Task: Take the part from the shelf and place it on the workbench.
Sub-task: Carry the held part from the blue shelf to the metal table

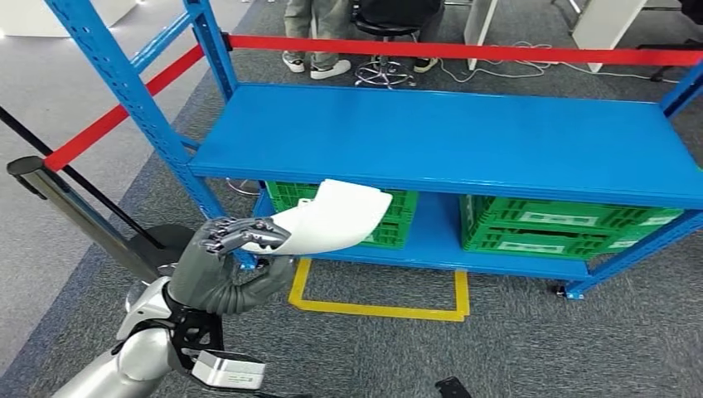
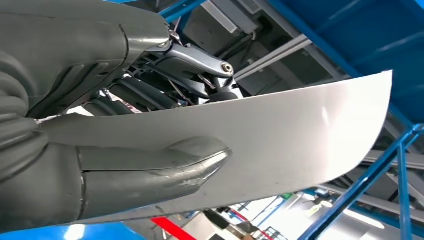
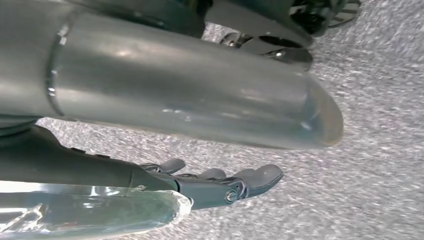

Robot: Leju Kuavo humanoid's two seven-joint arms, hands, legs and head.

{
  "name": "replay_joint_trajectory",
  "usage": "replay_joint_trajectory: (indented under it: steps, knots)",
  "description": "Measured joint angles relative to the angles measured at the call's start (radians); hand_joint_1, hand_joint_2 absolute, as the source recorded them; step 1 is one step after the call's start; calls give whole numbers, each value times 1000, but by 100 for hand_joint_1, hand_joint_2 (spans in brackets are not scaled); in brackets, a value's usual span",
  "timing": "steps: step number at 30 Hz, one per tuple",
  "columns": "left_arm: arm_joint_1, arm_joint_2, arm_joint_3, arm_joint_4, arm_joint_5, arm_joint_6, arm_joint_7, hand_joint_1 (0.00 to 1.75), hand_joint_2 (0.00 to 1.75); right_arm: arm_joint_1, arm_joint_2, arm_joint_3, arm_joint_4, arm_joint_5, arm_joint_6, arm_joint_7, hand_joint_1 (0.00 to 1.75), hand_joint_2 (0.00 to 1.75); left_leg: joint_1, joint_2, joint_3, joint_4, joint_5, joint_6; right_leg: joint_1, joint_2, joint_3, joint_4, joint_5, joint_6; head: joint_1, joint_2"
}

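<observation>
The part [image 1: 336, 217] is a white curved shell. My left hand [image 1: 228, 257] grips its near end and holds it in the air in front of the blue shelf [image 1: 448, 137], at about the height of the upper board's front edge. In the left wrist view the thumb [image 2: 150, 162] presses on the part's [image 2: 290, 130] pale face while the darker fingers clamp it from behind. My right hand [image 3: 220, 185] hangs over grey carpet with its fingers stretched out and nothing in them.
The shelf's upper board is bare. Two stacks of green crates [image 1: 530, 224] [image 1: 394, 220] sit on its lower board. A yellow floor marking [image 1: 377, 308] lies before the shelf. Red barrier tape [image 1: 464, 51] runs behind it, with a person's legs [image 1: 315, 41] and a stool [image 1: 385, 50] beyond. A dark stanchion [image 1: 75, 207] leans at the left.
</observation>
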Motion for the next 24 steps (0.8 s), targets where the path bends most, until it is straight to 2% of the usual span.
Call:
replay_joint_trajectory:
  steps: [2,3,4,6,7,8,9,12,13,14,16,17,18,19,21,22,23,24]
  knots:
    - [2,1,0,0,0,0,0,175,175,4,0,-1,0,0,0,0,0,0,3,-1,-9,12,-11,-12,-2,-3,-7,-3,12,-14,0,0]
    - [3,2,0,0,0,0,0,175,175,4,0,-2,0,0,0,-1,0,0,4,-1,-21,39,-37,-17,-3,-4,-12,-5,19,-21,-2,0]
    - [4,2,0,0,0,1,0,175,175,4,0,-2,0,0,0,-1,0,0,6,-1,-40,87,-75,-22,-4,-5,-19,-6,26,-26,-4,0]
    - [8,4,1,0,1,1,0,175,175,3,0,-3,0,0,0,-1,0,0,10,-1,-86,219,-155,-29,-2,-6,-36,-5,37,-30,-7,0]
    - [10,4,1,0,1,1,0,175,175,4,0,-4,0,0,0,-2,0,0,11,-1,-99,266,-176,-30,-1,-6,-45,-4,43,-30,-6,0]
    - [12,5,1,0,1,1,0,175,175,4,0,-4,0,0,0,-2,0,0,12,-1,-96,281,-178,-30,0,-6,-53,-3,48,-30,-6,0]
    - [14,5,1,0,1,1,0,175,175,5,0,-5,0,0,0,-2,0,0,12,-1,-71,253,-161,-29,1,-5,-61,-1,53,-28,-6,0]
    - [12,6,1,0,1,1,0,175,175,4,0,-6,0,0,0,-2,0,0,10,-1,59,52,-93,-18,4,-4,-75,5,64,-20,-6,0]
    - [12,6,1,0,1,1,-1,175,175,4,0,-6,0,0,0,-2,0,0,9,-1,82,10,-85,-14,5,-4,-79,7,68,-15,-5,0]
    - [12,6,1,0,1,1,-1,175,175,3,0,-6,0,0,0,-2,0,0,7,-2,88,-7,-84,-10,6,-5,-83,8,72,-10,-5,0]
    - [13,7,1,0,1,1,-1,175,175,3,0,-6,0,0,0,-2,0,0,6,-2,81,-10,-75,0,3,-6,-91,10,79,3,-5,0]
    - [13,7,1,0,1,1,-1,175,175,4,0,-6,0,0,0,-2,0,0,7,-2,78,-13,-68,6,2,-5,-97,16,74,8,-6,0]
    - [13,7,1,0,1,1,-1,175,175,4,0,-6,0,0,0,-2,0,0,8,-1,74,-15,-61,11,1,-4,-108,35,56,14,-4,0]
    - [12,7,1,0,1,1,-1,175,175,4,0,-6,0,0,0,-2,0,0,10,0,69,-18,-55,16,-1,-3,-126,74,25,19,-2,0]
    - [11,7,1,0,1,1,-1,175,175,4,0,-6,0,0,0,-2,0,0,8,1,55,-16,-44,21,-3,-2,-173,201,-53,28,3,0]
    - [12,7,1,0,1,0,-1,175,175,4,0,-6,0,0,0,-2,0,0,8,1,48,-15,-39,22,-4,-2,-191,258,-80,30,3,0]
    - [13,7,1,0,1,0,-1,175,175,5,0,-6,0,0,0,-2,0,0,7,1,41,-15,-34,21,-4,-2,-195,288,-89,31,3,0]
    - [14,7,1,0,1,0,-1,175,175,5,0,-6,0,0,0,-2,0,0,7,1,35,-14,-30,20,-4,-3,-179,278,-80,31,3,0]
